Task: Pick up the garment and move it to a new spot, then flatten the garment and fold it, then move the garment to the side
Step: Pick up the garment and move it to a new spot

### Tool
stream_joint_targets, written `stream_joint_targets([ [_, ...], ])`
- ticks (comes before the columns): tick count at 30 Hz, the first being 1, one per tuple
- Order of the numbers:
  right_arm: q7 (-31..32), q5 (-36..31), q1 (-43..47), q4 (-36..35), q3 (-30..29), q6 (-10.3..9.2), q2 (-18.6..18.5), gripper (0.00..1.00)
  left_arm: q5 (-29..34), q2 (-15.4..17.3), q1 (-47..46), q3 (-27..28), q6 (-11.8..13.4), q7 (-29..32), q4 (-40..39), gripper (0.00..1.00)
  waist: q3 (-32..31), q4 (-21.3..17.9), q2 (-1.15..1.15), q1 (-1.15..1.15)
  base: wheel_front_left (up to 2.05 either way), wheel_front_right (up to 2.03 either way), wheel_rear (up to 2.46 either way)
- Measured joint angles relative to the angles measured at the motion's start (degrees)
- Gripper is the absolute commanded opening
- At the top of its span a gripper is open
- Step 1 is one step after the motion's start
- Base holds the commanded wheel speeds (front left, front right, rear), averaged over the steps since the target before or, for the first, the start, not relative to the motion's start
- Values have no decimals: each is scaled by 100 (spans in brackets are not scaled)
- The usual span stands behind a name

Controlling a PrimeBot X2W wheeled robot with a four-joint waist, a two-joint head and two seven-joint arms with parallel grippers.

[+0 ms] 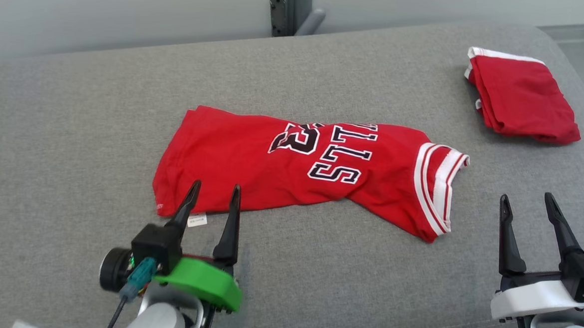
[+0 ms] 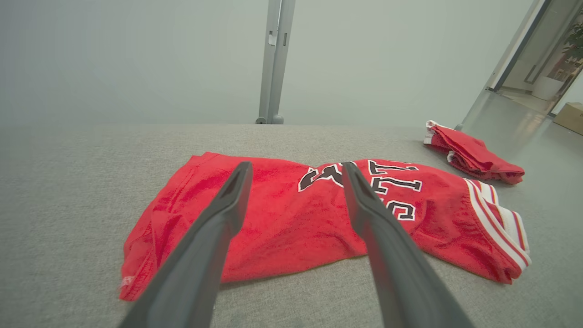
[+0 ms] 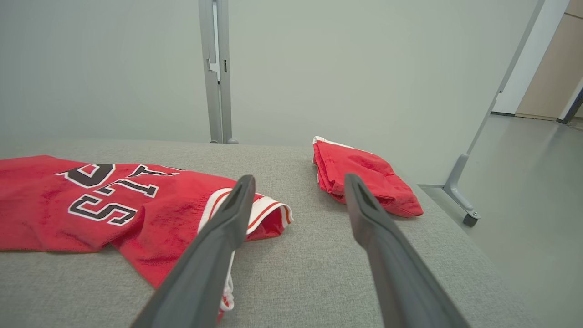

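The garment (image 1: 301,172) is a red jersey with black-and-white lettering and white striped trim, folded lengthwise into a long band on the grey cushion (image 1: 73,137). It also lies across the left wrist view (image 2: 291,223) and the right wrist view (image 3: 114,205). My left gripper (image 1: 214,191) is open, its fingertips over the jersey's near left corner, nothing between them. My right gripper (image 1: 528,200) is open too, over bare cushion just right of the jersey's striped end.
A second red garment (image 1: 520,98), folded small, lies at the cushion's far right, also in the wrist views (image 2: 473,155) (image 3: 364,177). A grey post (image 1: 290,9) stands behind the cushion. The cushion's right edge drops to the floor (image 3: 524,205).
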Motion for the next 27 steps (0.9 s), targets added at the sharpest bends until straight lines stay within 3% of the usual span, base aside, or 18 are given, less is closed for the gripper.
stream_joint_targets([
  [4, 0, -64, 299, 80, -135, 0, -60, 100, 804, 218, 1162, 644, 20, 1, -469, 100, -353, 295, 0, 0, 0, 0, 0],
  [9, 1, -85, 455, 208, -209, 0, -76, 100, 1101, 210, 1929, 1302, -66, 0, -661, 100, -569, 548, 0, 0, 0, 0, 0],
  [20, 0, -105, 736, 480, -229, 0, 36, 100, 1737, -131, 3134, 2813, -859, 0, -722, 100, -983, 1030, 0, 0, 0, 0, 0],
  [27, 0, -122, 805, 593, -202, 0, 63, 100, 2125, -477, 3256, 3354, -1389, 0, -695, 100, -1022, 1102, 0, 0, 0, 0, 0],
])
